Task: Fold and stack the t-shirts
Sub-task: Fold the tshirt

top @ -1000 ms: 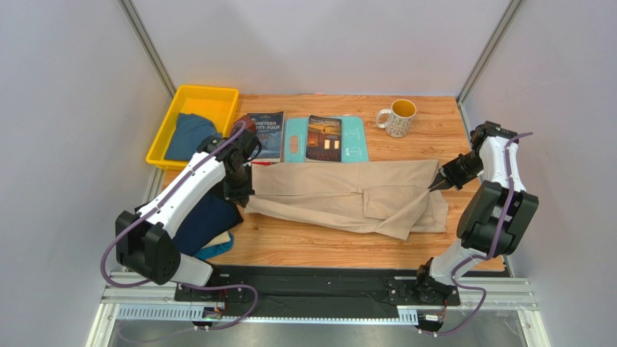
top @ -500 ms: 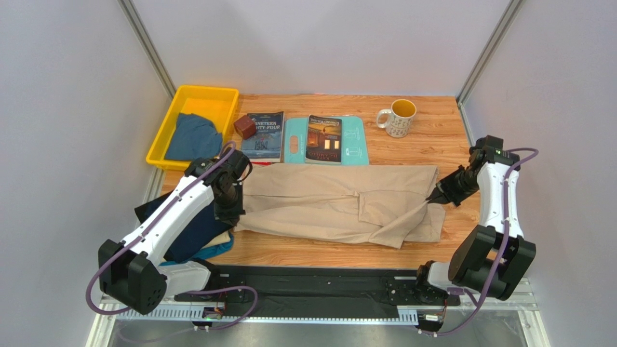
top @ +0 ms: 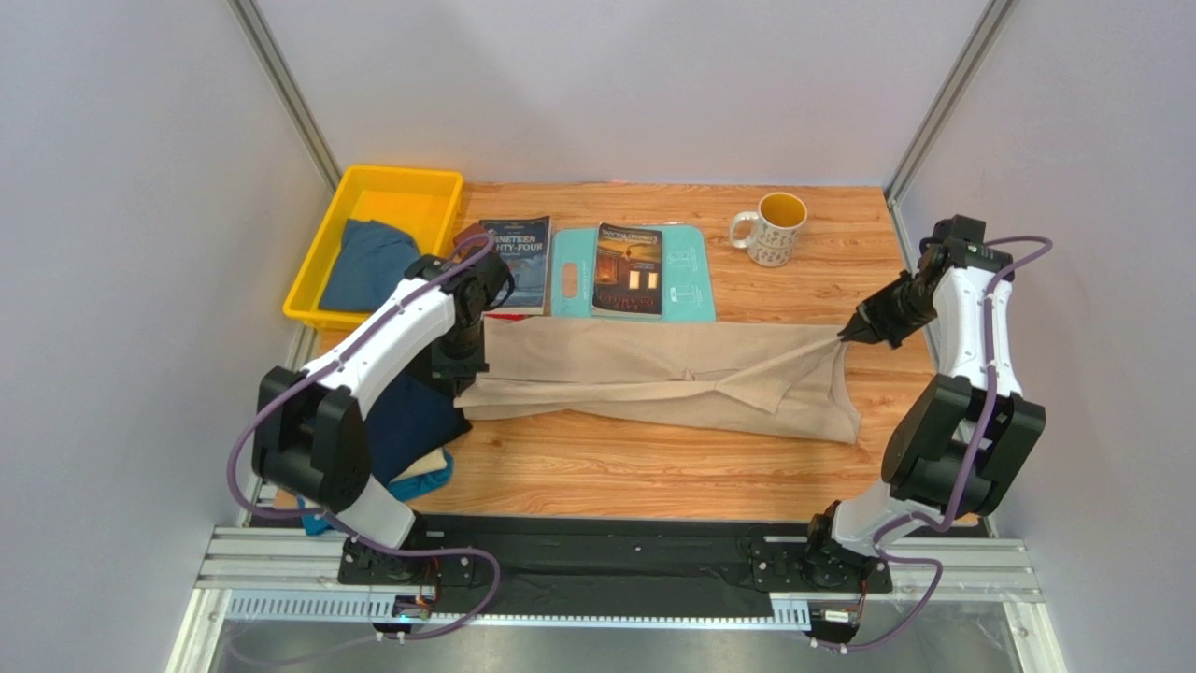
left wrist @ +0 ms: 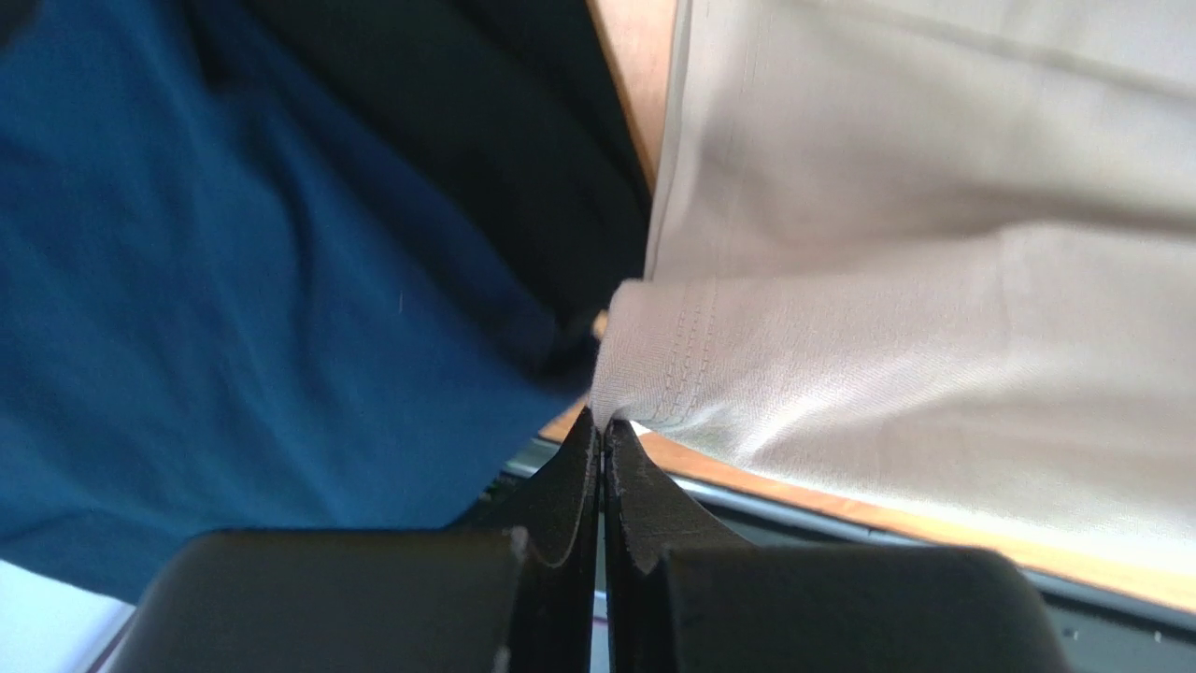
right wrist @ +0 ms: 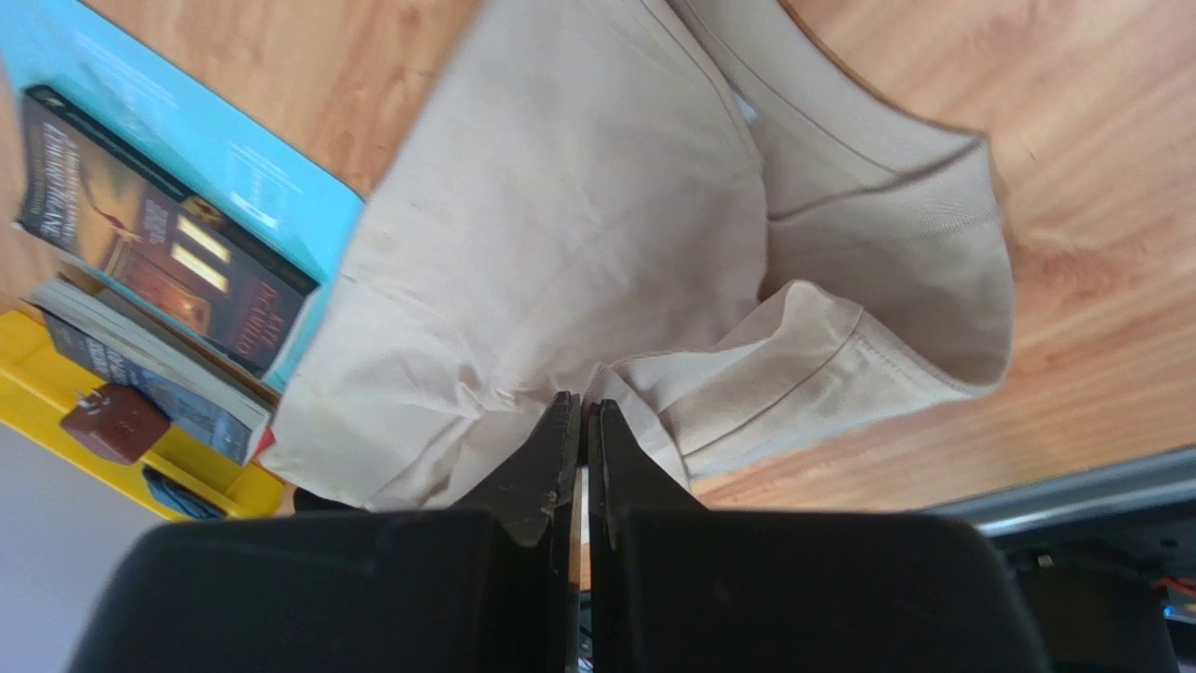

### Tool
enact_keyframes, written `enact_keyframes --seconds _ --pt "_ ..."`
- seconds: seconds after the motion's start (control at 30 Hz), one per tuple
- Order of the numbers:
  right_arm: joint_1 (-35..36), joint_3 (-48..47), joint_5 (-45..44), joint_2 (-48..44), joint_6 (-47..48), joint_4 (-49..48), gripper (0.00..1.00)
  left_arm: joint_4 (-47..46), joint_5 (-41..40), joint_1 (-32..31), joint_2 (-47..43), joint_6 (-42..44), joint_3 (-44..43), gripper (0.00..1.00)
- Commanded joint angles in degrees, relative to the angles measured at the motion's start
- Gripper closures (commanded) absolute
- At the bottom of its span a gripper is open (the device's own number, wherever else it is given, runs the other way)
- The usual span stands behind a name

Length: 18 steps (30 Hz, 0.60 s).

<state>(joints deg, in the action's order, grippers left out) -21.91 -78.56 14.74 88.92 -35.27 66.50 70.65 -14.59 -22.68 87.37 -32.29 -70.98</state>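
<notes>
Top view: the beige shirt (top: 660,368) lies across the desk (top: 632,477), pulled taut between the left gripper (top: 472,373) and right gripper (top: 849,334), likely to flatten it for folding.

Left wrist: the left gripper is clamped on a hem corner, beside a navy shirt (left wrist: 253,281).

Right wrist: the right gripper is clamped on the opposite edge, holding it above the desk.
</notes>
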Motion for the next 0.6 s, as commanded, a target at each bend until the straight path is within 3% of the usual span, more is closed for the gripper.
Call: enact_keyframes --seconds 0.0,0.3,0.57 --pt "0.6 -6.3 1.4 4.9 0.4 -3.6 1.00 -0.4 -3.6 1.2 6.8 3.7 -5.9 1.00" --pt "4.2 -10.2 1.9 11.7 -0.1 -5.2 1.00 -2.4 -1.7 2.6 18.2 7.7 -15.9 1.00" --pt "4.2 -13.6 3.8 8.3 2.7 -3.0 1.00 -3.8 2.5 2.6 14.1 10.5 -16.2 1.00"
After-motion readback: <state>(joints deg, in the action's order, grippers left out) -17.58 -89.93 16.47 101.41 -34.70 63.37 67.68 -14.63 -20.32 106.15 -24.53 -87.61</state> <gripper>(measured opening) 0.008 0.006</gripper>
